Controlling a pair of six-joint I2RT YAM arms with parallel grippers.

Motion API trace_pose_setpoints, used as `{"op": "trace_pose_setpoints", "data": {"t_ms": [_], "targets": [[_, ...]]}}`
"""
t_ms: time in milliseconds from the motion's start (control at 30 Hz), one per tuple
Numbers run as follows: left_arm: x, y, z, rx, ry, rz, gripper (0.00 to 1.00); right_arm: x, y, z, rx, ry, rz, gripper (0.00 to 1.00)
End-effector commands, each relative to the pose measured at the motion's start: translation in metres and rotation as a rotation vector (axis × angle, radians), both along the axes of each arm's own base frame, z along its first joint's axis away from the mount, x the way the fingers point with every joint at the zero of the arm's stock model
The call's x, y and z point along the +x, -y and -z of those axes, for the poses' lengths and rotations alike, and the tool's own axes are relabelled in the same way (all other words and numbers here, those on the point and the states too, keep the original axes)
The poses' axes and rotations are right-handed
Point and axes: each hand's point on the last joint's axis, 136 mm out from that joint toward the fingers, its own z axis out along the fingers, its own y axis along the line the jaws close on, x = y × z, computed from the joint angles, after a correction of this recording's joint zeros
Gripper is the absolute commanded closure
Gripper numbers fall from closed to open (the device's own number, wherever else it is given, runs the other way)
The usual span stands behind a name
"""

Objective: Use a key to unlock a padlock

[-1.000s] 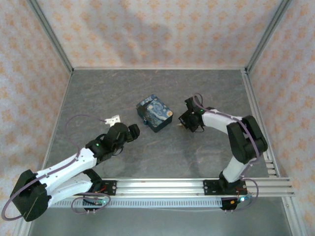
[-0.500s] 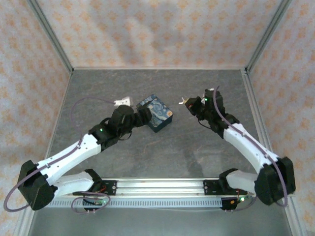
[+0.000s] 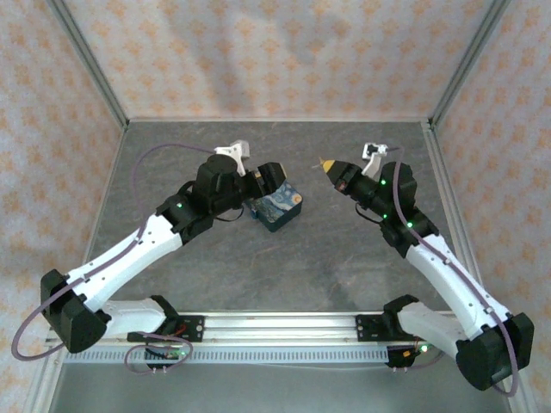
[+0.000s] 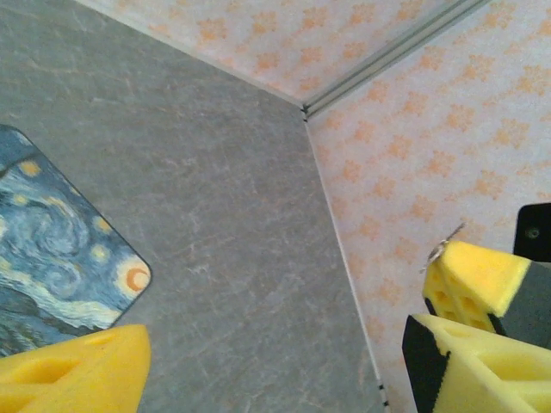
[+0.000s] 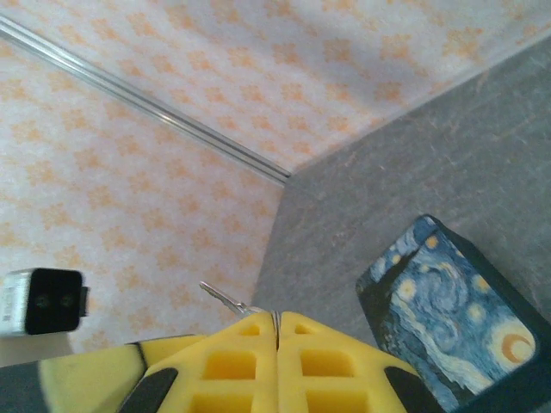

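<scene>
L pincer [image 3: 274,175], spread, has swung to 11 o'clock of dark-blue starry-night block padlock [image 3: 277,206]. R pincer [image 3: 330,166], pinching tiny pale metal key [image 5: 225,298], has lifted to its 2 o'clock. Lock not yet braced.

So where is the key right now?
The key is pinched in the shut right gripper, its tip poking out in the right wrist view; in the top view that gripper sits right of the padlock.

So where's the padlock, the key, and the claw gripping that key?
padlock [image 3: 281,207], top view, on its painted top face.
key [image 5: 225,297], right wrist view, on the thin metal tip sticking out.
right gripper [image 5: 277,318], right wrist view, on the seam where it closes.
</scene>
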Motion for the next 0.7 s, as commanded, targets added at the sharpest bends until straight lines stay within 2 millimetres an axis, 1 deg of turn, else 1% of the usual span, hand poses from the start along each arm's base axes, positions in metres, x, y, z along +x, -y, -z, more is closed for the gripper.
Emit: {"op": "trace_pose_setpoints", "data": {"t_ms": [0,100,200,333,433,533,667], "targets": [[-0.003,0.014,-0.022,-0.117,0.03,0.039,0.24,-0.001,0.0,-0.023,0.045,0.082,-0.001,1.0],[-0.002,0.017,-0.03,-0.142,0.039,0.044,0.24,-0.002,0.0,-0.029,0.046,0.114,0.004,1.0],[0.0,0.022,-0.038,-0.184,0.033,0.047,0.24,-0.002,0.003,-0.025,-0.07,0.142,0.042,1.0],[0.005,0.028,-0.046,-0.206,-0.005,0.037,0.24,-0.001,0.008,-0.027,-0.222,0.197,0.1,1.0],[0.008,0.03,-0.051,-0.212,-0.033,0.024,0.24,0.001,0.016,-0.029,-0.286,0.222,0.155,1.0],[0.009,0.033,-0.055,-0.216,-0.039,0.026,0.24,0.0,0.017,-0.033,-0.292,0.233,0.159,1.0],[0.011,0.038,-0.061,-0.235,-0.029,0.039,0.24,-0.003,0.011,-0.033,-0.254,0.217,0.129,1.0]]}}
